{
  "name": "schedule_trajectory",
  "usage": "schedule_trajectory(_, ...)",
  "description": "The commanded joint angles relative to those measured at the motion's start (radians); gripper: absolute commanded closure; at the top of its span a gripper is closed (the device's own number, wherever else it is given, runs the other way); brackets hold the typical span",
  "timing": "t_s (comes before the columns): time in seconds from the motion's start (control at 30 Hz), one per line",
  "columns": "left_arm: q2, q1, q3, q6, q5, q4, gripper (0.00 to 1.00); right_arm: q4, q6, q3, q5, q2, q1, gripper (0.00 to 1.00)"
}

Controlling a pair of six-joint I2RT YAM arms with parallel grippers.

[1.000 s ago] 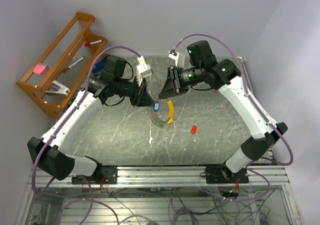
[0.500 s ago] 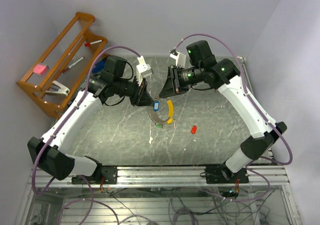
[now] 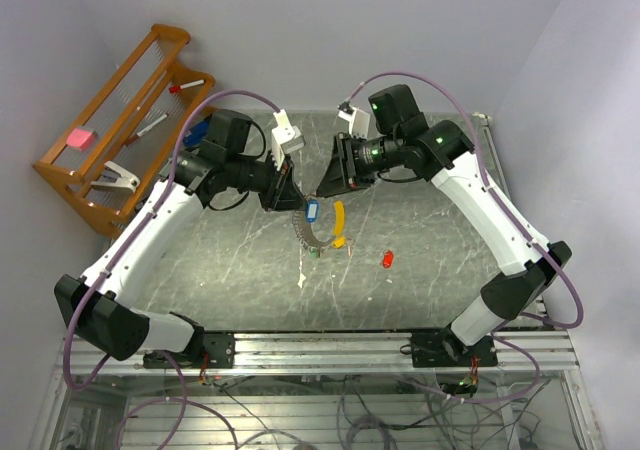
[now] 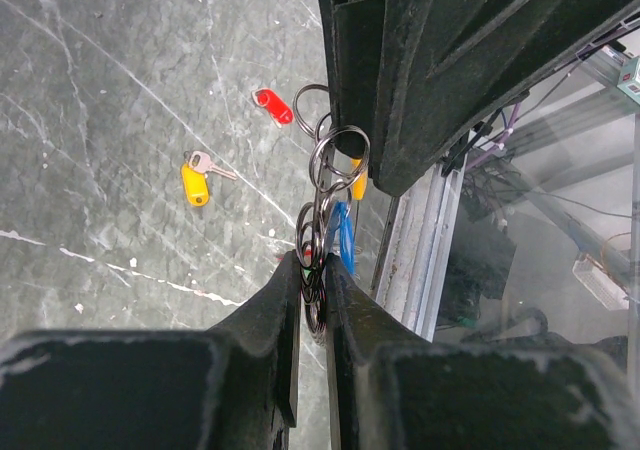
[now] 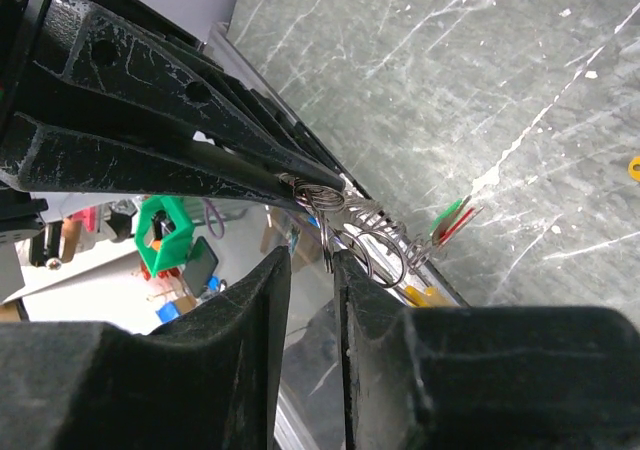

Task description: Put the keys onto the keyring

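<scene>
The keyring (image 3: 318, 234) is a chain of silvery rings hanging above the table, with a curved yellow piece (image 3: 340, 223), a blue key tag (image 3: 311, 211) and green and red tags (image 3: 317, 251) on it. My left gripper (image 3: 293, 200) is shut on the chain's upper rings (image 4: 313, 270). My right gripper (image 3: 324, 186) faces it tip to tip. Its jaws (image 5: 313, 270) stand a narrow gap apart, with the edge of one ring (image 5: 328, 248) between them. A red key (image 3: 387, 259) lies on the table, also in the left wrist view (image 4: 272, 106), near a yellow key (image 4: 195, 183).
A wooden rack (image 3: 120, 120) with pens, a pink block and a stapler stands at the back left. A small white scrap (image 3: 301, 280) lies on the grey marble table (image 3: 230, 260). An aluminium rail (image 3: 330, 345) runs along the near edge.
My right gripper has shifted slightly left, closer to the left gripper's tips. The left gripper still holds the chain, which has swung a little.
</scene>
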Motion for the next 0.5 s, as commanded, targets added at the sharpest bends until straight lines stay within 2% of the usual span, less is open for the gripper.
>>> schedule_trajectory(0.0,-0.016,0.005,0.045,-0.015,0.022,0.013,0.93,0.037,0.006,-0.011,0.016,-0.011,0.001,0.75)
schedule_trajectory(0.27,-0.014,0.005,0.05,-0.023,0.026,0.02,0.93,0.071,0.012,-0.013,0.028,-0.009,0.002,0.75)
schedule_trajectory(0.47,-0.012,0.007,0.058,-0.03,0.03,0.023,0.93,0.089,0.011,-0.053,0.047,-0.023,0.002,0.86)
